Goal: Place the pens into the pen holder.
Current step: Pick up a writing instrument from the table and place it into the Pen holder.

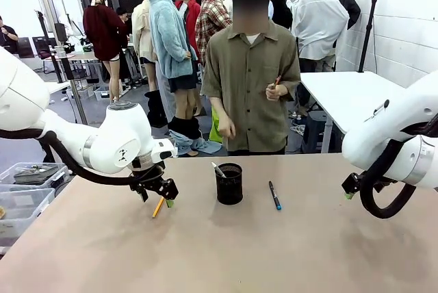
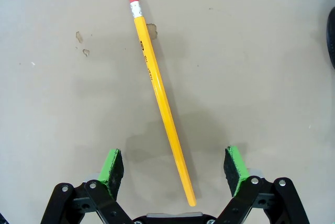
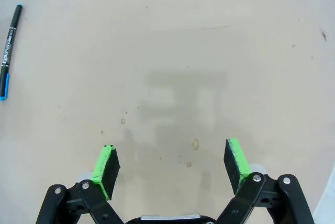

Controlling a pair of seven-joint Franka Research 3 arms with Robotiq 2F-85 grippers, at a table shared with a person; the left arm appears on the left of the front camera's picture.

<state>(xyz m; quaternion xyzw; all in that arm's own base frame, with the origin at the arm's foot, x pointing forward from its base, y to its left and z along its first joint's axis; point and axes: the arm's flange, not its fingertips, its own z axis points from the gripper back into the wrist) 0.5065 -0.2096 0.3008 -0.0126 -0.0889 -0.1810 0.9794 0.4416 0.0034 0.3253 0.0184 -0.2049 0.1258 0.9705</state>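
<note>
The left gripper (image 2: 175,164) hangs low over the tabletop (image 2: 261,51), jaws wide and straddling the tip end of the yellow pencil (image 2: 159,96), which lies flat and untouched. It looks lined up for a pinch. The right gripper (image 3: 172,164) hovers wide and empty, with the blue-tipped pen (image 3: 9,46) well off to one side. Farther on, the pen holder (image 1: 229,183) stands upright, a silver-grey pen (image 1: 217,169) already leaning inside. The print on the pencil and the pen is illegible.
</note>
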